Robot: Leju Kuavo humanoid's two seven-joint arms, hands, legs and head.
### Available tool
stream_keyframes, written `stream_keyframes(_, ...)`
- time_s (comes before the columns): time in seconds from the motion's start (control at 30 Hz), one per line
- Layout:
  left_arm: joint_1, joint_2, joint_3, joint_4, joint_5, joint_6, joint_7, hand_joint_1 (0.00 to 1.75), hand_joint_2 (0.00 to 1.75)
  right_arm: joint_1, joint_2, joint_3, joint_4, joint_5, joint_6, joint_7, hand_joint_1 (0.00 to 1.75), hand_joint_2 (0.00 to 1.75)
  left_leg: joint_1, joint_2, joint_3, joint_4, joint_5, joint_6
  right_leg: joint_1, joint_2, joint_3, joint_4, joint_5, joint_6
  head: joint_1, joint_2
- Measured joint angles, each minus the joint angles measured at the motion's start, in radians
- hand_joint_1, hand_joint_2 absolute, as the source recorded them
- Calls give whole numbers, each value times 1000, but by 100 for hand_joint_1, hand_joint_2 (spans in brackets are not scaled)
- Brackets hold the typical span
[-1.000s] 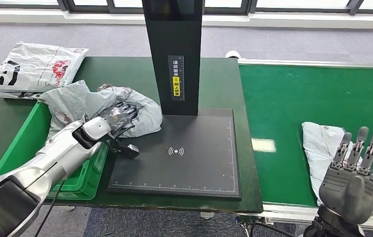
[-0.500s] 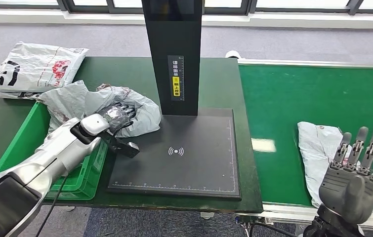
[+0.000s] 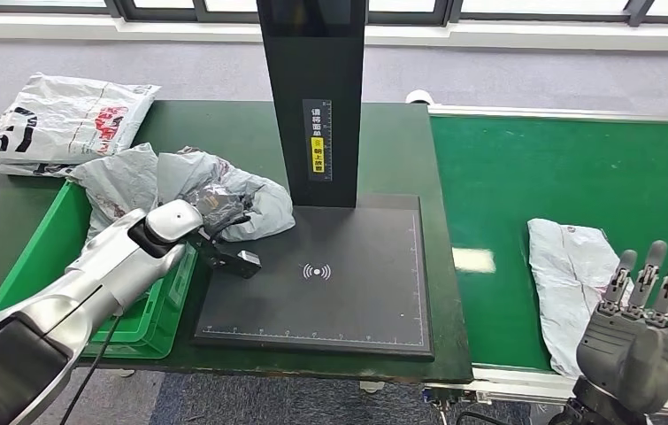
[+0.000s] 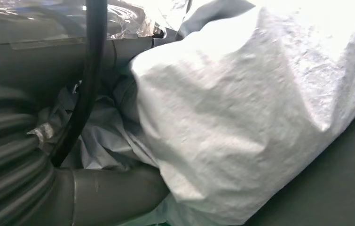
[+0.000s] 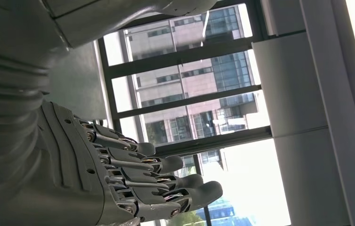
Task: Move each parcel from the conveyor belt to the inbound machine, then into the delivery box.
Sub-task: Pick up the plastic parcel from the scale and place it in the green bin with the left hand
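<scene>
Currently left hand (image 3: pixel 215 205) gripping grey parcel (image 3: pixel 255 199) centre-left, straddling green box (image 3: pixel 38 257) rim; could snag there or spill out. Right hand (image 3: pixel 644 341) open, lower right.

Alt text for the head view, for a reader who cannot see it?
The left hand grips a crumpled grey plastic parcel at the green plastic bin's edge, beside the black scanner pad. The right hand is raised, open, before another grey parcel on the green conveyor belt.

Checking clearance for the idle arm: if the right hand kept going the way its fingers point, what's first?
Nothing nearby, probably: the right hand points upward; its wrist view shows windows far beyond.
</scene>
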Motion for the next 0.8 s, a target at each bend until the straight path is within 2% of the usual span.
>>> stream_keyframes(0.3,133,48,9,-315,-94,45,110,175,175,1,0,0,0,23,13,3,0,175,-1,-3,-4,0,0,0,0,-3,-2,0,-1,1,0,0)
stream_keyframes(0.43,176,63,30,-433,-116,49,127,175,175,1,0,0,0,26,14,3,0,175,-1,-4,-5,0,0,0,0,-4,-3,0,-1,1,0,0)
stream_keyframes(0.8,205,85,50,-528,-125,57,133,175,175,1,0,0,0,28,14,3,0,175,-1,-4,-5,0,0,0,0,-4,-4,0,-1,1,0,0)
